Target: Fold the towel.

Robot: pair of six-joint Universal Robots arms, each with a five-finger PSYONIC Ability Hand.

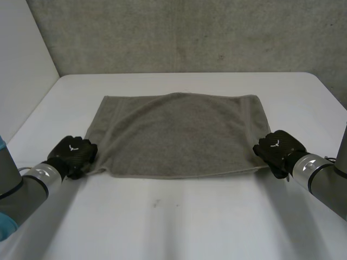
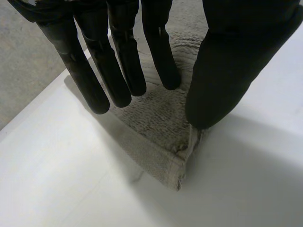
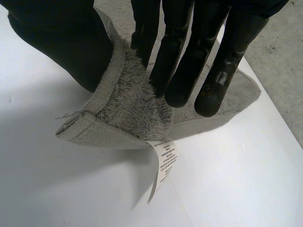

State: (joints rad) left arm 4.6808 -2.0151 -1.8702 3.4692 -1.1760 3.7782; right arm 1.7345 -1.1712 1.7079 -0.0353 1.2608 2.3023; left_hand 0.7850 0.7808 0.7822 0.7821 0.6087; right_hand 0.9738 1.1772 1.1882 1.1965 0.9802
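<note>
A grey towel [image 1: 179, 135] lies folded in a rectangle in the middle of the white table. My left hand [image 1: 73, 154] is at its near left corner. In the left wrist view that corner [image 2: 161, 142] is raised off the table, my left hand [image 2: 227, 71] open, its thumb tip touching the cloth and its straight fingers [image 2: 118, 71] just above it. My right hand [image 1: 277, 149] is at the near right corner. There the towel's corner [image 3: 123, 109] is raised and pinched between thumb and fingers [image 3: 189, 56]. A white label [image 3: 163, 163] hangs from it.
The white table [image 1: 179, 216] runs wide in front of the towel and on both sides. A grey wall [image 1: 190, 32] stands behind the table's far edge, and a pale panel [image 1: 21, 70] borders its left side.
</note>
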